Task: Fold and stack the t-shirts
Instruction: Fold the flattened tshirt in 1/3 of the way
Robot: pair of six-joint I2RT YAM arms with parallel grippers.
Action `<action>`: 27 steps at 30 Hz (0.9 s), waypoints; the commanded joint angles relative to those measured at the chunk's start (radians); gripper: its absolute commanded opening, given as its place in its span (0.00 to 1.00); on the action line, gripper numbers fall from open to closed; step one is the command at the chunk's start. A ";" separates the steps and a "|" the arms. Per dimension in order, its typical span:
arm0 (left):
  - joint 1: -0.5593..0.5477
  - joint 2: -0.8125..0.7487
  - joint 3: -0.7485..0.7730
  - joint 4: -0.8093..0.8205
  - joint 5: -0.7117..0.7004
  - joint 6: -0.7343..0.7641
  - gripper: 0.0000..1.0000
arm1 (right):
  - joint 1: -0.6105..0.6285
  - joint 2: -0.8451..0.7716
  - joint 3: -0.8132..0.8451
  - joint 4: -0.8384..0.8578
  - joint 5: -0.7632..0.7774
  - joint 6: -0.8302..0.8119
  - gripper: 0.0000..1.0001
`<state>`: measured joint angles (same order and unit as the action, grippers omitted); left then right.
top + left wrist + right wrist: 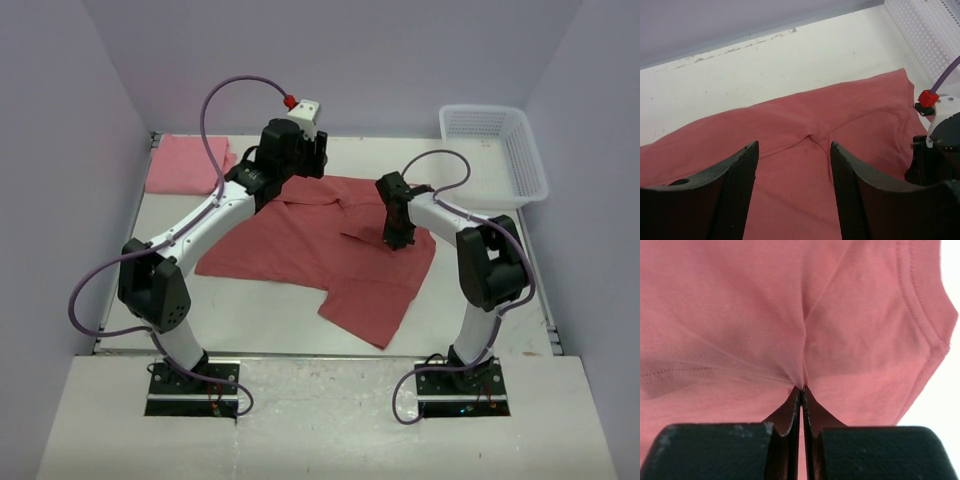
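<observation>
A brick-red t-shirt (290, 245) lies spread on the white table, one sleeve reaching toward the front. My right gripper (396, 243) is shut on a pinch of its cloth near the right side; in the right wrist view the fabric (740, 315) puckers into the closed tips of the right gripper (802, 389). My left gripper (312, 160) hovers open over the shirt's far edge. The left wrist view shows its fingers (740, 170) apart above the red cloth (790, 120), touching nothing. A lighter pink t-shirt (185, 165) lies folded at the back left.
A white lattice basket (528, 150) stands at the back right corner, also seen in the left wrist view (935, 30). The right arm's wrist with its purple cable (940, 125) is close on the right of the left gripper. Walls enclose the table.
</observation>
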<state>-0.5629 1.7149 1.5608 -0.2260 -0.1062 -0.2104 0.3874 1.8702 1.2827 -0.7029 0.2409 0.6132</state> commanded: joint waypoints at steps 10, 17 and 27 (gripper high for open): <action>0.008 -0.005 0.042 0.005 0.046 -0.021 0.61 | -0.004 -0.078 -0.085 -0.007 0.058 0.071 0.00; 0.008 0.015 0.036 -0.003 0.033 -0.024 0.61 | -0.001 -0.098 -0.138 0.042 0.021 0.039 0.32; 0.011 0.061 -0.034 0.019 -0.202 -0.044 0.61 | 0.028 -0.315 -0.089 0.080 0.046 -0.095 0.99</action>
<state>-0.5629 1.7554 1.5394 -0.2260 -0.2100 -0.2363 0.4145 1.5936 1.1137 -0.6495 0.2710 0.5735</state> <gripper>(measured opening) 0.610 0.986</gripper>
